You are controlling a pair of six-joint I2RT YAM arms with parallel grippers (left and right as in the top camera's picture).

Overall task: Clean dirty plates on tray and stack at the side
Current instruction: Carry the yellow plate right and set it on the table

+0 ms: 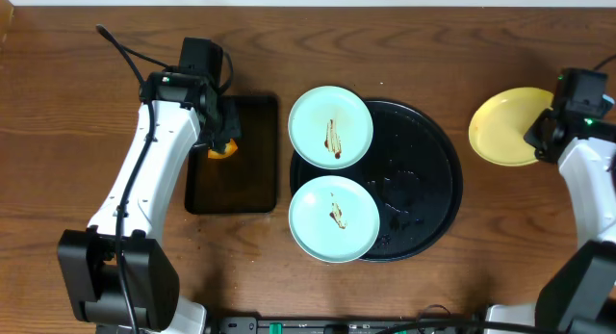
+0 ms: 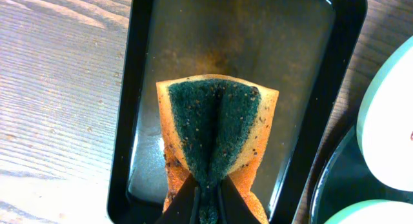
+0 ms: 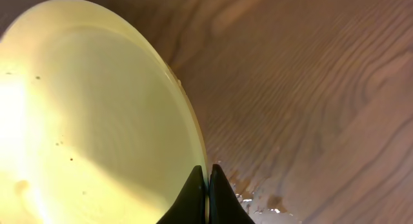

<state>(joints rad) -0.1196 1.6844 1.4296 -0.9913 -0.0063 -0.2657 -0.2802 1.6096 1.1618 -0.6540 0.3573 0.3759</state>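
From overhead, the left arm hid all but an orange corner of the sponge. The wrist views cut off the yellow plate at left and bottom and a pale plate at right.

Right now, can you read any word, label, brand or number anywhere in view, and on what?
None can be read.
The far blue-white plate, the near blue-white plate, the yellow plate, the black tray, the sponge and the rectangular tray bear no print.
Any marking on the left arm or right arm is too small to tell.
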